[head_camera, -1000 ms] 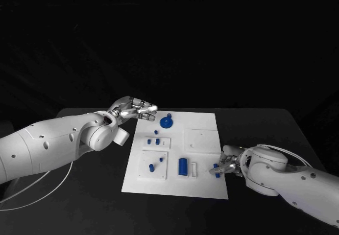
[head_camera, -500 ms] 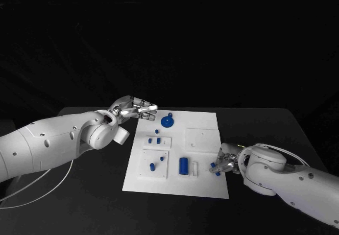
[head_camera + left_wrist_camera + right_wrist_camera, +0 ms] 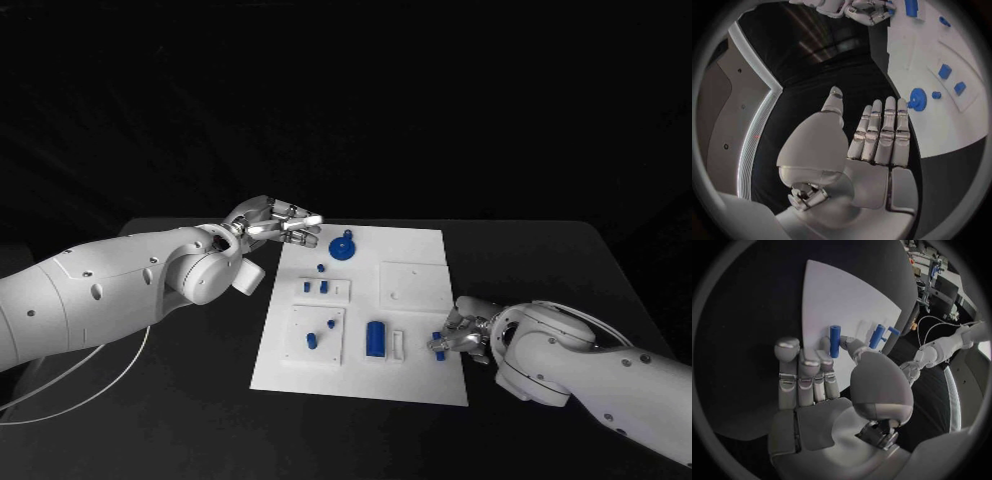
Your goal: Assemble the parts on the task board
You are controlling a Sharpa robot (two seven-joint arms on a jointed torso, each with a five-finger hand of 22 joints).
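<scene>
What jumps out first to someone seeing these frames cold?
The white task board in the middle of the black table, dotted with small blue parts, such as the round blue part near its far end. The left hand hovers off the board's far left corner, fingers straight and empty. The right hand sits at the board's near right edge beside a small blue peg; whether it holds the peg is unclear.

A robotics lab or test cell: a black desk [image 3: 548, 260] against a dark backdrop carries a white task board [image 3: 411, 245] with small blue parts [image 3: 374, 339], and loose cables [image 3: 932, 322] and equipment racks [image 3: 932, 270] stand behind it.
</scene>
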